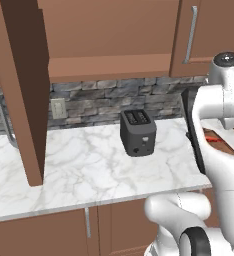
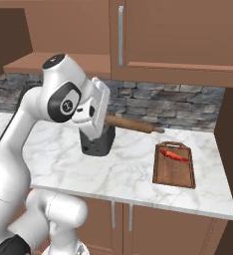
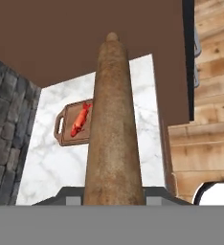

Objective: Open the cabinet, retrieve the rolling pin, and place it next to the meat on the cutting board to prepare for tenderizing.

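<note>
My gripper (image 2: 106, 120) is shut on the rolling pin (image 2: 134, 124), a brown wooden cylinder that sticks out level to the right above the counter, pointing toward the cutting board (image 2: 180, 178). In the hand view the rolling pin (image 3: 113, 124) runs up the middle, and past it lies the cutting board (image 3: 66, 135) with the meat (image 3: 80, 120) on it. The meat (image 2: 174, 156) is a red strip on the board's far half. The cabinet stands open, its door (image 1: 20, 90) swung out at the left and its shelf (image 1: 109, 66) bare.
A dark grey two-slot toaster (image 1: 137, 132) stands on the white marble counter (image 1: 84, 170), just behind my hand in the right base view. A stone backsplash (image 2: 168, 104) runs behind. A shut wall cabinet door with a long handle (image 2: 120, 35) hangs above the board.
</note>
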